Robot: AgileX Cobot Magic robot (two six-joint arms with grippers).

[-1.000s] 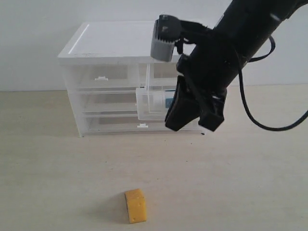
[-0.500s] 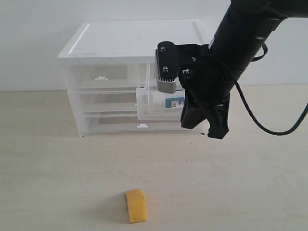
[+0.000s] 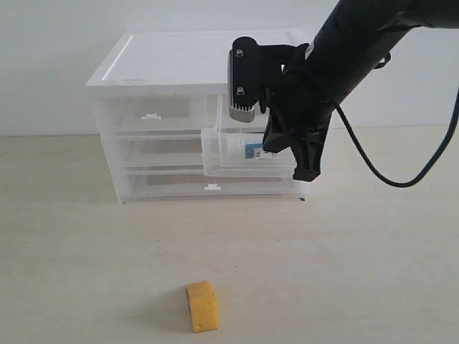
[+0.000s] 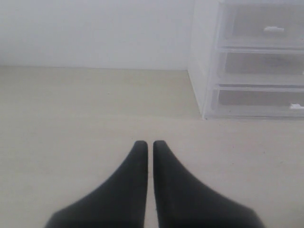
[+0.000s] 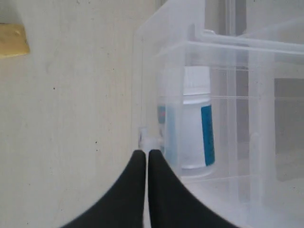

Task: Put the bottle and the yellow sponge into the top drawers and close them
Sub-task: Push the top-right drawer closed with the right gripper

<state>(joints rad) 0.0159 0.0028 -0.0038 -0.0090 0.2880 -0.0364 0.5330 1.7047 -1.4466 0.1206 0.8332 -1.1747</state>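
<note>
**Right arm at the open drawer.** The right gripper (image 5: 146, 155) is holding its two black fingers pressed together, pinching nothing. Its tips are sitting right at the small white handle tab (image 5: 150, 141) on the front of the right top drawer (image 5: 142, 71); whether they are actually touching cannot be told. In the exterior view the right gripper (image 3: 306, 172) is pointing downward in front of that drawer's right end, with the grey wrist camera (image 3: 242, 79) riding above it.

The right top drawer (image 3: 222, 159) is standing partly pulled out, projecting forward of the drawer cabinet (image 3: 172, 64). The bottle (image 5: 190, 123) is lying inside this drawer, just behind its translucent front wall, with its white cap and blue-teal label showing through the plastic. From the exterior view only a patch of the bottle (image 3: 252, 151) is showing. The left top drawer (image 3: 150, 115) is sitting flush in the cabinet, above the two full-width drawers (image 3: 165, 183).

The yellow sponge (image 3: 202, 306) is resting on the table (image 3: 373, 272), well apart from the cabinet and in front of it; it is also appearing at the edge of the right wrist view (image 5: 12, 40).

**Left arm.** The left gripper (image 4: 149, 145) is hovering over bare table (image 4: 71, 104) with its fingers pressed together and holding nothing, with the cabinet (image 4: 204, 57) off to one side.
</note>
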